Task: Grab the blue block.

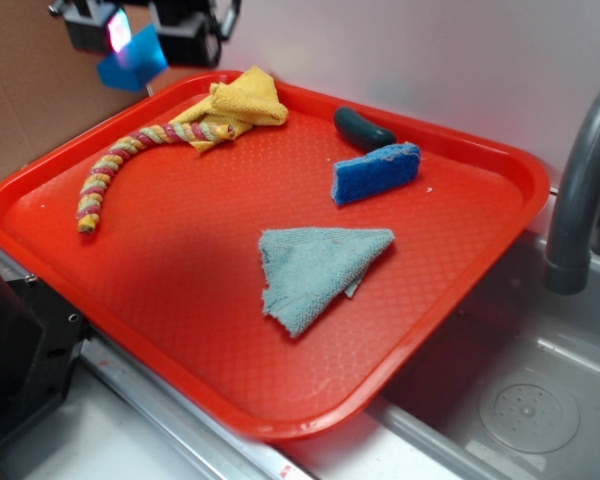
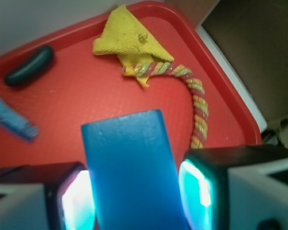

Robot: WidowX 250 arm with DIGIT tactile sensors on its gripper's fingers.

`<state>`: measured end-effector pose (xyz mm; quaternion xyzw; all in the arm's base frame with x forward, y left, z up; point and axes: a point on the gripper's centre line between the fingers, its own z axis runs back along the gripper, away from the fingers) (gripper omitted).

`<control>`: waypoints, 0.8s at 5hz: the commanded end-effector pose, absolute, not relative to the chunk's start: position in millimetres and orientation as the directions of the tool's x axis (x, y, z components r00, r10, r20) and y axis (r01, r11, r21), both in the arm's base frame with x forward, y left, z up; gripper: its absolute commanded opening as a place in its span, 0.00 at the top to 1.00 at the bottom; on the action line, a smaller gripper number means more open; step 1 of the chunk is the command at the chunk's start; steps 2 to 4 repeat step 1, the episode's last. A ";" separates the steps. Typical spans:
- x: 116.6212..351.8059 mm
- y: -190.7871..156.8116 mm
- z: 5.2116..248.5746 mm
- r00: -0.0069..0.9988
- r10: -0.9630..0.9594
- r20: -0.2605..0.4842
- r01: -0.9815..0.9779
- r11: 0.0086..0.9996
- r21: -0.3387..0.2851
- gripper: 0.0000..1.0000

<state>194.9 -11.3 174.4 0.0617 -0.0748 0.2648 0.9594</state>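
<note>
The blue block is a smooth solid-blue brick held in the air above the far left corner of the red tray. My gripper is shut on it at the top left of the exterior view. In the wrist view the blue block fills the space between both glowing pads, and my gripper clamps its sides well above the red tray.
On the tray lie a yellow cloth under the end of a striped rope, a dark blue sponge, a dark green pickle-shaped object and a folded light blue-grey cloth. A grey faucet and sink basin stand to the right.
</note>
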 end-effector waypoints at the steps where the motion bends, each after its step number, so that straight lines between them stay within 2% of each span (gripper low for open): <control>1: 189.5 2.9 199.2 0.829 0.533 0.169 -0.547 0.836 0.049 1.00; 4: 189.5 2.9 199.2 0.829 0.533 0.169 -0.547 0.836 0.049 1.00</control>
